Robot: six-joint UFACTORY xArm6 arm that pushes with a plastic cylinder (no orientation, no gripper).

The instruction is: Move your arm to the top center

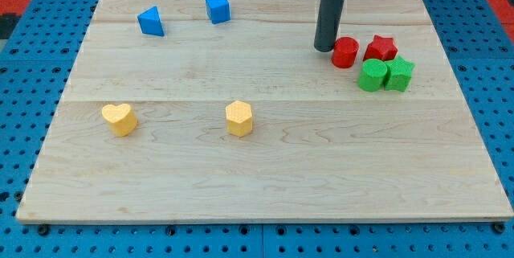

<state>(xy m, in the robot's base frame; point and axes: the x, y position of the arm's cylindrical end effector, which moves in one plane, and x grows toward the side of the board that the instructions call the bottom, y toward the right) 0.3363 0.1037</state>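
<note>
Nearest the view's bottom, the wooden board [265,186] lies on a blue pegboard surface [24,41] that shows around its edges. On the board's lower left sits the yellow heart block [118,118], and well to its right, near the middle, stands the yellow hexagonal block [239,118].

Farther up on the view's right, four blocks cluster together: the green cylinder block [372,75] touches the green star block [398,74] on its right, and just above them sit the red cylinder block [345,52] and the red star block [381,48].

My tip [324,48] rests on the board just at the left of the red cylinder block, touching it or nearly so; I cannot tell which. The dark rod [330,13] rises straight from there out of the view's top. It carries no claw, so nothing is clenched or grasped. The tip stands right of the board's top centre.

Farthest away, at the upper left, are the blue triangular block [150,22] and, to its right, the blue cube-like block [218,7], slightly apart
</note>
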